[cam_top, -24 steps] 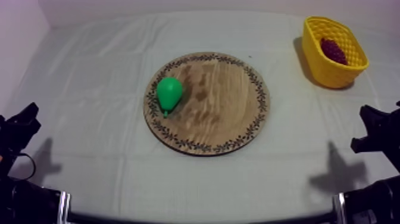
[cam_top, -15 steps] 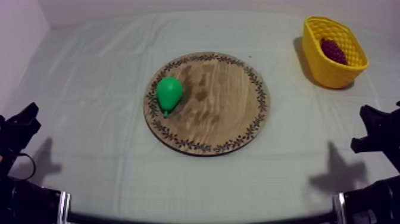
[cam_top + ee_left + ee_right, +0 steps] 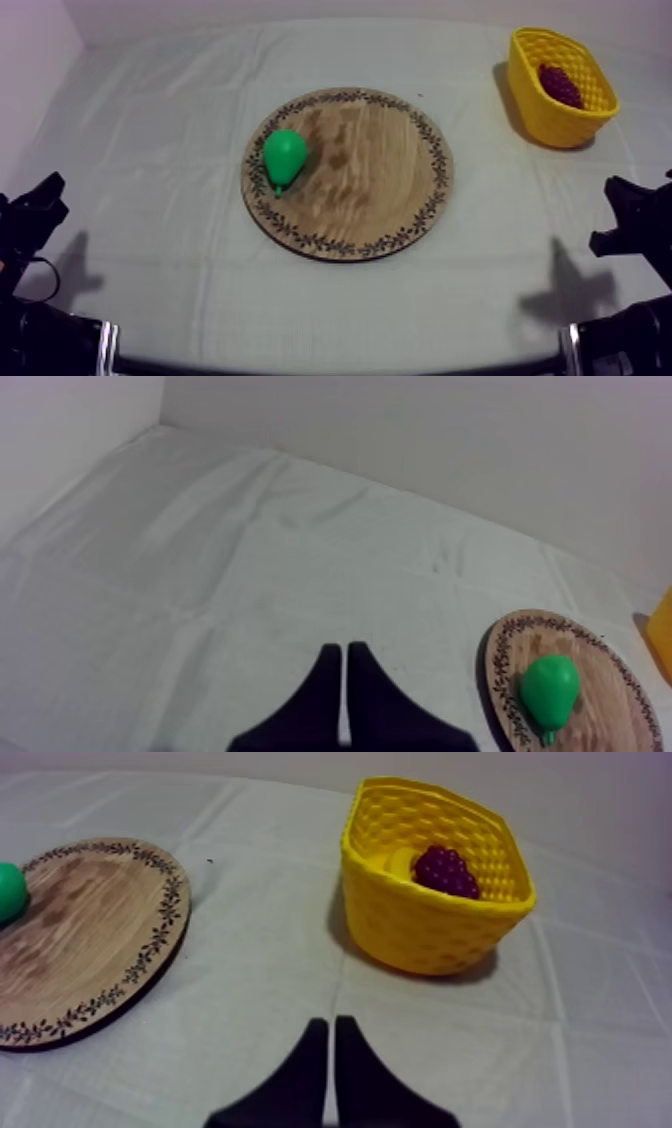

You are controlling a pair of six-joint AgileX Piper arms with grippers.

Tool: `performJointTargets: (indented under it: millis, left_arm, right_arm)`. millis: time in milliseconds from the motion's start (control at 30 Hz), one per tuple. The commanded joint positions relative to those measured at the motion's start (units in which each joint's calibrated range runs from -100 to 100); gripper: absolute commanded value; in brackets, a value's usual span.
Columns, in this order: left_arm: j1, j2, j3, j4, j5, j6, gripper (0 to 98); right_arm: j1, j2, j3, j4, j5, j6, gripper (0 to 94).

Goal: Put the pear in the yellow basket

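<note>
Nothing is shifting since earlier; the left pincer (image 3: 343,651) and right pincer (image 3: 330,1022) are resting clenched, empty. The pear (image 3: 284,157) is lying on the board (image 3: 370,170), on its left half, nearer the left pincer, stem pointing toward the near edge of the desk (image 3: 150,120).

The round wooden board (image 3: 370,190) lies at the middle of the table (image 3: 150,130). The green pear (image 3: 284,157) rests on the board's left part, just inside its patterned rim. The yellow basket (image 3: 565,125) stands at the table's far right corner, with a bunch of grapes (image 3: 560,86) inside.
</note>
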Motion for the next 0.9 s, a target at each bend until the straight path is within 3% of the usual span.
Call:
performJointTargets:
  millis: [0, 867]
  left_arm:
    - [0.0, 0.0, 0.0, -0.02, 0.0, 0.0, 0.1]
    - [0.0, 0.0, 0.0, -0.02, 0.0, 0.0, 0.1]
  right_arm:
    - [0.0, 0.0, 0.0, 0.0, 0.1, 0.0, 0.4]
    - [-0.1, 0.0, 0.0, 0.0, 0.1, -0.4, 0.4]
